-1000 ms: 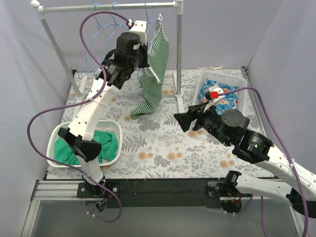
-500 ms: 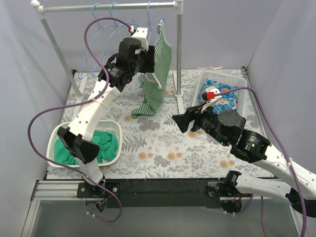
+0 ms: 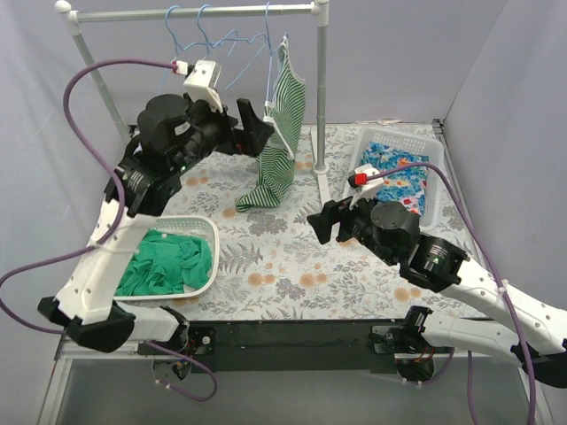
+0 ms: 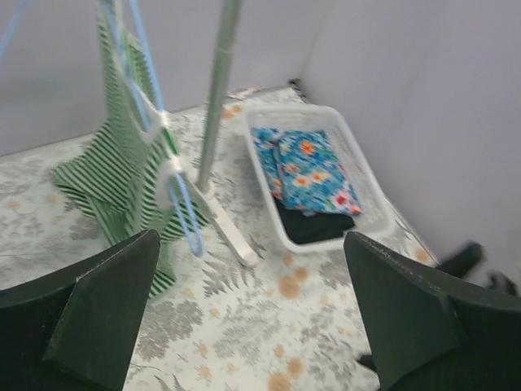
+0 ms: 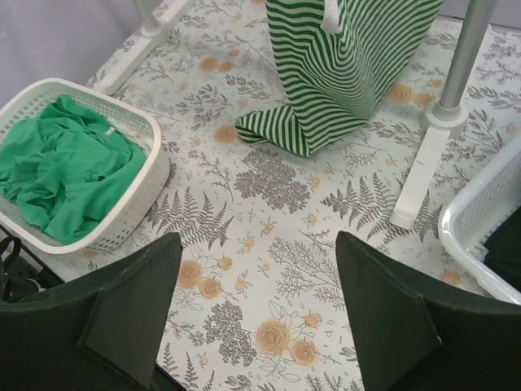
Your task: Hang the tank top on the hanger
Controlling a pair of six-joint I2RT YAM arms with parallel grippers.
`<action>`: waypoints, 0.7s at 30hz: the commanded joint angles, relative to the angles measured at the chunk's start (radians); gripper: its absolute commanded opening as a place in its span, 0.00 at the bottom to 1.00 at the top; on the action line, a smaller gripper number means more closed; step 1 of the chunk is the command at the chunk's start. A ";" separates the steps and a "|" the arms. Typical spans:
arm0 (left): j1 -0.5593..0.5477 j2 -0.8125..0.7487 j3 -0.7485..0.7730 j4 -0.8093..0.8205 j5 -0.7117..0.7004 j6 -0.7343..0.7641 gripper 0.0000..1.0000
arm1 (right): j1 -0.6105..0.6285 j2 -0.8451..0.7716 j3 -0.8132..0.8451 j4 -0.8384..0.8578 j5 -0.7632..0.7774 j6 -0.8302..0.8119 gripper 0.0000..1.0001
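The green-and-white striped tank top hangs from the rail on a light-blue hanger, and its lower end trails on the flowered table cover. My left gripper stands open just left of it, holding nothing. The left wrist view shows the tank top and the hanger wire ahead to the left of the open left gripper. My right gripper is open and empty over the middle of the table. In the right wrist view the tank top hangs beyond the right gripper.
A white rack with a top rail and a right post stands at the back, with other blue hangers on it. A white basket holds green cloth at the left. Another basket with blue flowered cloth sits at the right.
My left gripper has opened, let go at the hanger and drawn back to the left. The tank top stays hanging on the rail. The right arm has shifted slightly.
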 commanded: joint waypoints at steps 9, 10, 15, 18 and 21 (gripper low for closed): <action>-0.228 -0.300 -0.632 0.130 0.134 -0.166 0.98 | 0.002 -0.029 -0.187 0.046 0.105 0.121 0.87; -0.229 -0.327 -0.695 0.148 0.131 -0.201 0.98 | 0.002 -0.032 -0.201 0.046 0.106 0.131 0.88; -0.242 -0.380 -0.907 0.253 0.103 -0.290 0.98 | 0.002 -0.034 -0.253 0.045 0.122 0.160 0.93; -0.242 -0.381 -0.949 0.234 0.016 -0.348 0.98 | 0.002 -0.021 -0.261 0.031 0.132 0.169 0.95; -0.242 -0.407 -0.989 0.232 -0.012 -0.362 0.98 | 0.002 -0.017 -0.262 0.016 0.155 0.180 0.96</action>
